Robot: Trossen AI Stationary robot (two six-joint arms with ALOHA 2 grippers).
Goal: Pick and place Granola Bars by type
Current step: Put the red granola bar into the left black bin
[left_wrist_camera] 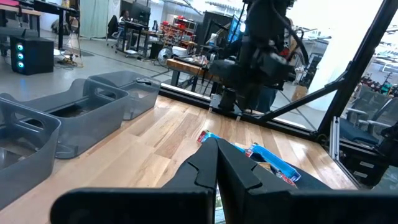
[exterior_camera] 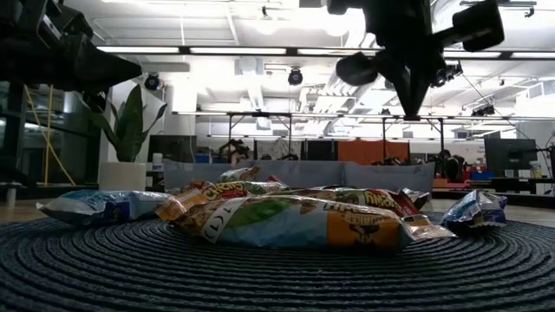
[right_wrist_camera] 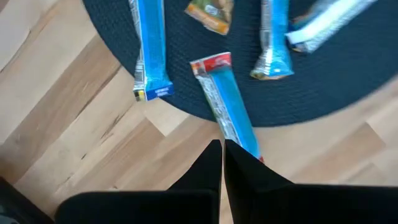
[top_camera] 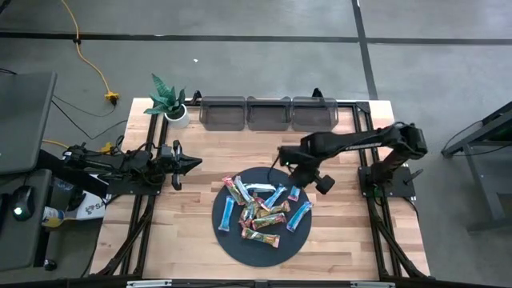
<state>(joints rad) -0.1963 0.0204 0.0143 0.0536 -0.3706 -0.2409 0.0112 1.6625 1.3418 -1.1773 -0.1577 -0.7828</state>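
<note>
Several granola bars (top_camera: 260, 210) in light blue, red and green-brown wrappers lie in a loose pile on a dark round woven mat (top_camera: 232, 244) at the table's middle. My right gripper (top_camera: 298, 170) is shut and points down over the mat's far right rim. It hangs well above the bars (exterior_camera: 295, 217) in the low view (exterior_camera: 409, 113). In the right wrist view its fingertips (right_wrist_camera: 222, 146) stand over a light blue bar with a red end (right_wrist_camera: 227, 112) that lies partly off the mat's edge (right_wrist_camera: 186, 93). My left gripper (top_camera: 196, 162) waits shut at the table's left, pointing level toward the mat.
Three clear plastic bins (top_camera: 268, 112) stand in a row along the table's far edge, also seen in the left wrist view (left_wrist_camera: 93, 109). A potted plant (top_camera: 168, 102) stands at the far left corner. Bare wood lies on all sides of the mat.
</note>
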